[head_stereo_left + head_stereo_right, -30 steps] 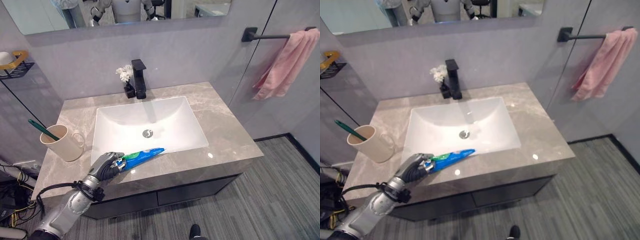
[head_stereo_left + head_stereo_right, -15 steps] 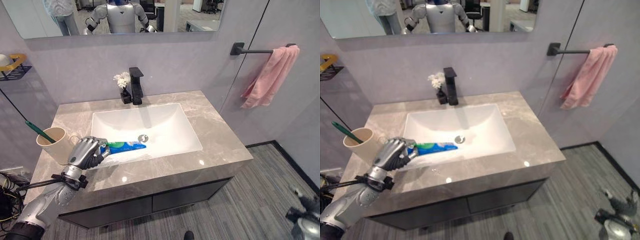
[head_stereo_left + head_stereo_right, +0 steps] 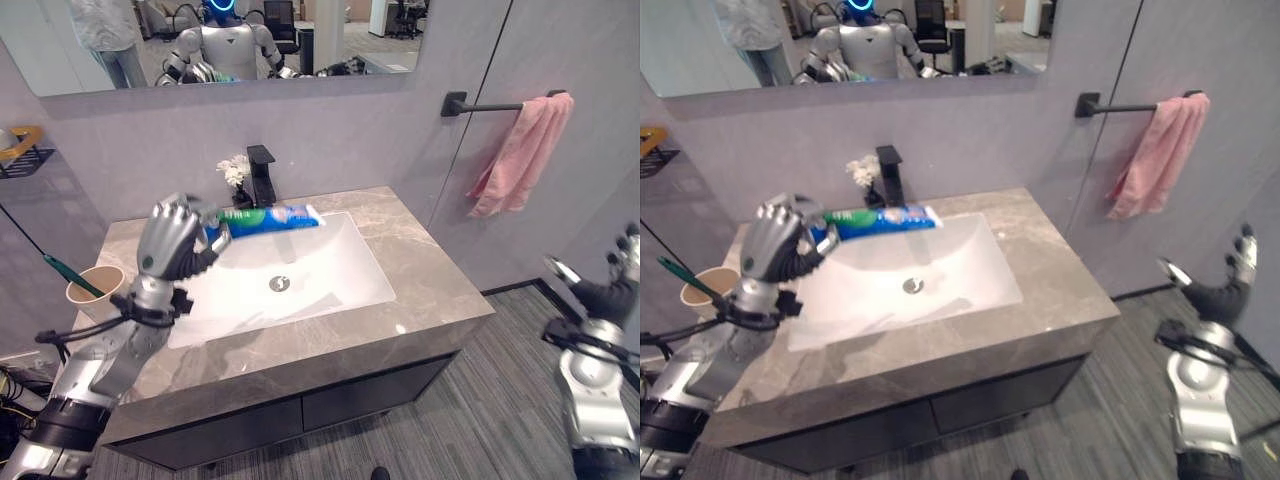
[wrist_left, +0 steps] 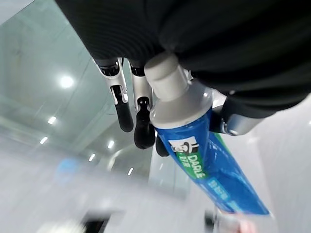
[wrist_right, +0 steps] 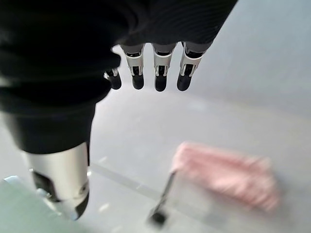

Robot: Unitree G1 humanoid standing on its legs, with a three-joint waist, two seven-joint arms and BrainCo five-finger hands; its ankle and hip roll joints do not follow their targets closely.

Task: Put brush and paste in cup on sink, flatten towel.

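Curled round the cap end of the toothpaste tube [image 3: 268, 219], the left hand [image 3: 172, 240] is raised above the left side of the sink basin [image 3: 283, 275], with the blue and green tube lying nearly level and pointing toward the right, past the black faucet [image 3: 262, 175]. From the left wrist view the grey cap and the blue tube [image 4: 204, 160] stick out from under the dark cover, with the fingers [image 4: 121, 104] bent beside them. At the far left of the stone counter [image 3: 430, 290] stands the beige cup [image 3: 93, 292] with the green toothbrush [image 3: 70, 273] leaning in it, its handle sticking out to the left; the cup is well apart from the tube and lower than it. A small vase of white flowers [image 3: 234, 172] sits just beside the faucet at the back of the counter. On the wall to the right, the pink towel [image 3: 519, 151] hangs bunched and crooked from the end of a black towel bar [image 3: 484, 105]. The right hand [image 3: 612, 290] is held up low at the right edge of the scene, over the grey plank floor [image 3: 490, 400], well clear of the counter; its own wrist view shows its fingers [image 5: 158, 73] straight and relaxed with nothing in them, and the towel [image 5: 226, 175] blurred beyond them. A mirror [image 3: 220, 40] runs above the counter.
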